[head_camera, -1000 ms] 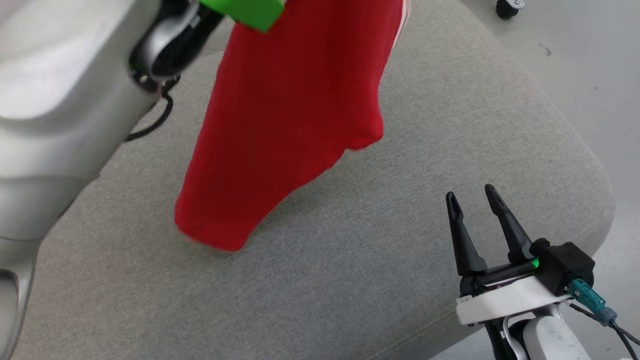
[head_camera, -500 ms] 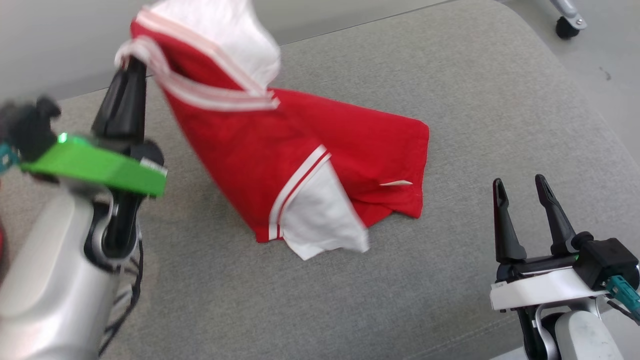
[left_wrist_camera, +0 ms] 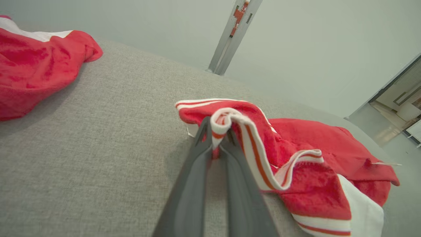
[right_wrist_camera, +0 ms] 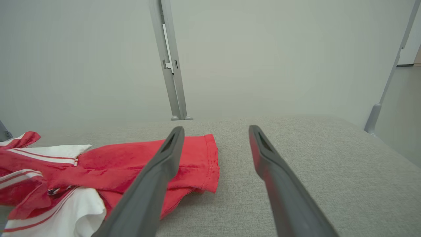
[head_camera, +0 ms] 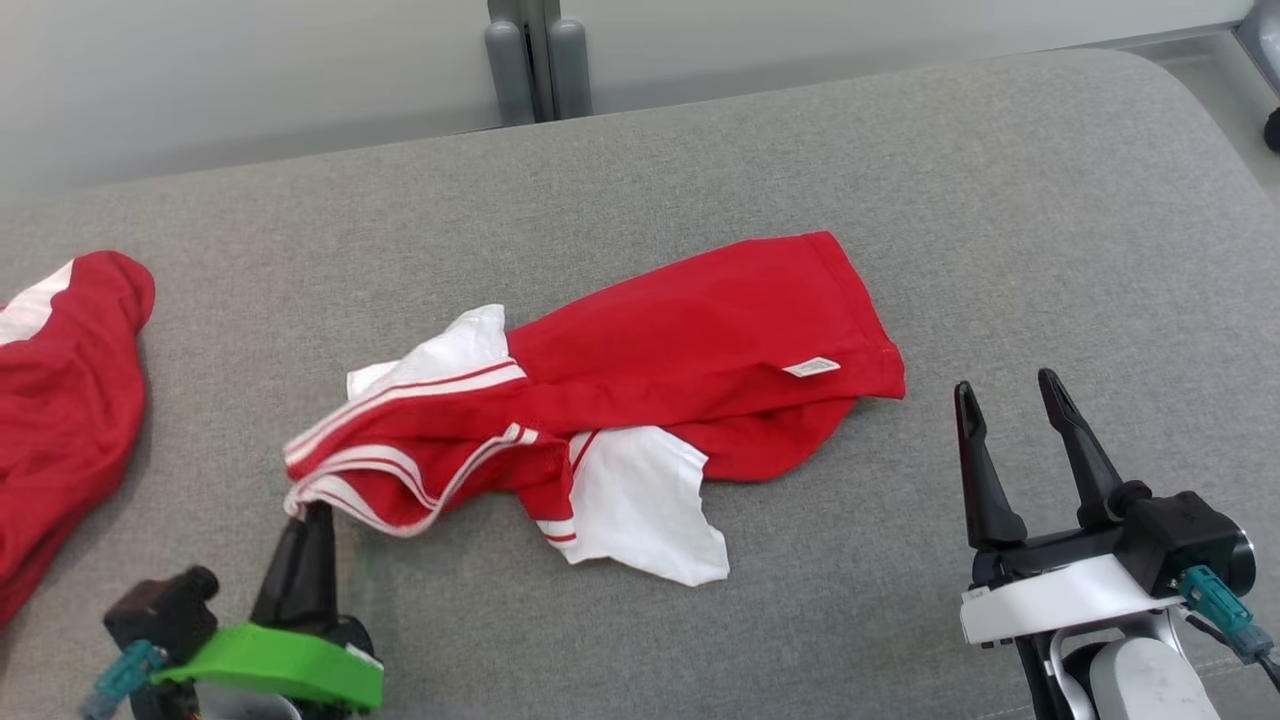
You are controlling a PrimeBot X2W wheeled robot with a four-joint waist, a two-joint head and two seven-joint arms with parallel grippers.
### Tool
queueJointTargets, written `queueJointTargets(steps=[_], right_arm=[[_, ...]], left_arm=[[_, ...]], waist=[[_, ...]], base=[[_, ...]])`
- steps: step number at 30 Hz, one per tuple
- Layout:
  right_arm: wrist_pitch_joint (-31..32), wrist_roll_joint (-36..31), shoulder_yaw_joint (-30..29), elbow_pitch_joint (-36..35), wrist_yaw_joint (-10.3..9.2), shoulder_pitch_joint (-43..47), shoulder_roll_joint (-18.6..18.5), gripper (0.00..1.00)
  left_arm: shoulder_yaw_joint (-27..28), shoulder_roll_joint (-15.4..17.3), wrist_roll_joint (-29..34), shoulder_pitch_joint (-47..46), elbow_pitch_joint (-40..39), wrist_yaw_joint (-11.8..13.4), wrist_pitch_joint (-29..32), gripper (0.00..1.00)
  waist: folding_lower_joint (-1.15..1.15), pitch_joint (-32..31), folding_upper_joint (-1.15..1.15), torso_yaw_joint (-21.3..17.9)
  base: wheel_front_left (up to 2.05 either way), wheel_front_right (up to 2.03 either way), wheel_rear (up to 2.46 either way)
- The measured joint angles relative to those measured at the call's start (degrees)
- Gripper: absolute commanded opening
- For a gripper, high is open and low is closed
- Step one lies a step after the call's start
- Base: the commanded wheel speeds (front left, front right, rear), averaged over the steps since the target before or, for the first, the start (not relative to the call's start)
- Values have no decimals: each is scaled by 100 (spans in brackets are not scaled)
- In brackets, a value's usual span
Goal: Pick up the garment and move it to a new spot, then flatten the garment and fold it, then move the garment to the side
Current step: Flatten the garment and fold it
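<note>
Head view: garment [head_camera: 650, 400] lies crumpled mid grey cushion [head_camera: 900, 200]; long axis runs lower left to upper right; left gripper [head_camera: 305, 515] at the lower-left end, fingers pressed together on the striped edge [head_camera: 330, 490]; right gripper [head_camera: 1020, 420] spread wide, empty, just beside the hem [head_camera: 860, 320] end; second red garment [head_camera: 60, 400] well apart, far left.

Left wrist view: fingers pinch a fold of that striped edge; the cloth trails off to the right.

Right wrist view: fingers apart, nothing between; hem lies ahead-left, near. Judgement: flattening turns on pulling along the axis; the right arm is nearer the hem.
</note>
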Motion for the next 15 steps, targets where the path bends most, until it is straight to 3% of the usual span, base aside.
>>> queueJointTargets(steps=[6, 9, 11, 13, 15], right_arm=[[0, -25, -90, -12, 0, 103, -1, 100], [0, -24, -107, -8, 0, 131, -2, 100], [0, -18, -62, 3, 0, 158, -2, 100], [0, -11, -25, 9, 0, 165, 0, 100], [0, 9, -19, 7, 0, 165, 0, 100]], left_arm=[[-1315, 561, -26, 566, -10, -5, 219, 0], [-1599, 656, -241, 678, 22, -5, 572, 0], [-1590, 655, -465, 702, 47, -5, 720, 100], [-1486, 690, -576, 701, -46, 33, 756, 100], [-1374, 804, -514, 700, -277, 235, 748, 100]], waist=[[0, -91, 0, 58], [0, -88, 0, 89], [0, -76, 0, 99], [0, -73, 0, 93], [0, -83, 0, 88]], base=[[0, 0, 0], [0, 0, 0], [0, 0, 0], [0, 0, 0], [0, 0, 0]])
